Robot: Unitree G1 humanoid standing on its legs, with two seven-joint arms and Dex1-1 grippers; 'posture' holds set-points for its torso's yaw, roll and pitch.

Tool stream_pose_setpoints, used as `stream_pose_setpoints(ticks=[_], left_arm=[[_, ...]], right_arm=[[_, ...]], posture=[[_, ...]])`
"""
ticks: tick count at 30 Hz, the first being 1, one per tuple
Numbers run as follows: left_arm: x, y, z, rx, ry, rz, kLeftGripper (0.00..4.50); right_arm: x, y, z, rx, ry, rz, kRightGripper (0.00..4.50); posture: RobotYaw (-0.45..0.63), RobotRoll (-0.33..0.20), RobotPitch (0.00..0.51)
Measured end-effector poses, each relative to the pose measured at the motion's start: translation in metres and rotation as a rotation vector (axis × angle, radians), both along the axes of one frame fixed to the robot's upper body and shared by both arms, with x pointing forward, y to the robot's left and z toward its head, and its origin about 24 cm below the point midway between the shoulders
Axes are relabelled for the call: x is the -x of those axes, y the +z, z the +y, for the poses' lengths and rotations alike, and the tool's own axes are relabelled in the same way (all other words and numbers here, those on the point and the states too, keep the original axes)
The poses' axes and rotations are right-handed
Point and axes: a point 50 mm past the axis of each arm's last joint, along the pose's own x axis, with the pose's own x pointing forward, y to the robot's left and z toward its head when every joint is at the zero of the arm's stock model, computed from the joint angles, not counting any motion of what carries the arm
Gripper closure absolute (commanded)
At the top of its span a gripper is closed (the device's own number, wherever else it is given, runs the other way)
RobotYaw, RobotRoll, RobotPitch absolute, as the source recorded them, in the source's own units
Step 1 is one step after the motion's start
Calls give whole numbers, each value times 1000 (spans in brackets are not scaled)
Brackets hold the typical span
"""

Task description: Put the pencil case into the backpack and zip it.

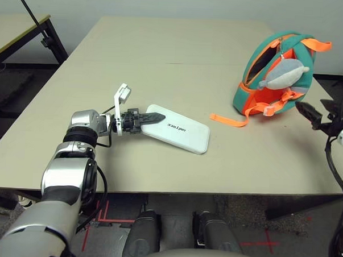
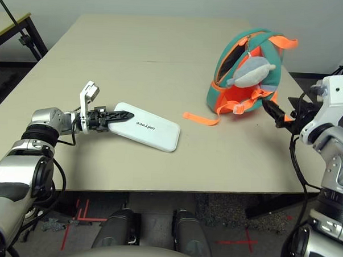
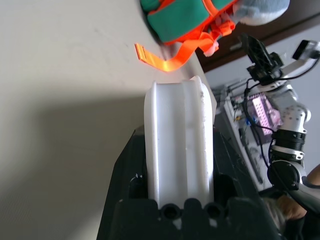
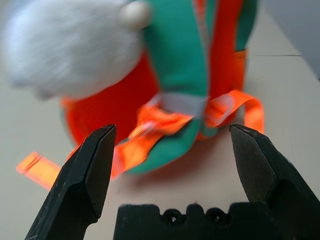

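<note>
In left tool [image 1: 149, 118]: pencil case [image 1: 180, 130].

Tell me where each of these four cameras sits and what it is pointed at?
Left eye view: on the head, looking down at the beige table; silver left forearm, left gripper clamping the flat white pencil case.
Right eye view: beside it, same scene; right gripper near the teal-and-orange backpack.
Left wrist view: along its fingers, over the case's edge toward the backpack.
Right wrist view: between open fingers, facing the backpack and its grey plush toy.
Shared: every view shows the backpack.
</note>
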Motion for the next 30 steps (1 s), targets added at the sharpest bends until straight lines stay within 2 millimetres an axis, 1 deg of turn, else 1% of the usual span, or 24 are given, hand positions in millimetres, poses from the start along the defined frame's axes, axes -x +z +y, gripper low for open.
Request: stream_pose_setpoints(ticks=[3, 8, 10, 14, 16, 20, 22, 23, 26, 27, 30], left_arm=[[-2, 5, -2, 8, 29, -18, 3206], [-5, 27, -2, 54, 65, -97, 3218], [-5, 35, -4, 73, 67, -127, 3218], [-4, 50, -10, 110, 71, -185, 3220], [-3, 53, -10, 117, 74, -203, 3220], [-2, 54, -4, 106, 119, -208, 3221], [-1, 57, 0, 109, 144, -220, 3221], [-1, 59, 3, 109, 157, -227, 3221], [1, 62, 13, 99, 195, -244, 3221], [2, 62, 16, 100, 213, -243, 3221], [2, 61, 21, 90, 246, -239, 3221]], right_arm=[[-12, -3, -2, -48, 0, -14, 0], [-28, -14, -2, -67, 26, 15, 0], [-33, -17, -3, -66, 24, 22, 0], [-44, -24, -5, -91, 11, 27, 0], [-47, -27, -6, -95, 6, 33, 0], [-50, -31, -7, -98, 3, 32, 0], [-52, -31, -7, -102, 6, 23, 361], [-53, -31, -6, -106, 12, 18, 629], [-54, -29, -5, -108, 38, 4, 1767], [-54, -29, -4, -109, 47, 0, 2080], [-54, -27, -3, -117, 68, -10, 3188]], posture=[[34, 0, 38], [49, 0, 38], [82, 0, 33], [90, 0, 31], [93, 0, 30], [103, 0, 29], [106, 0, 28], [107, 0, 28], [111, 0, 31], [111, 0, 31], [110, 0, 38]])
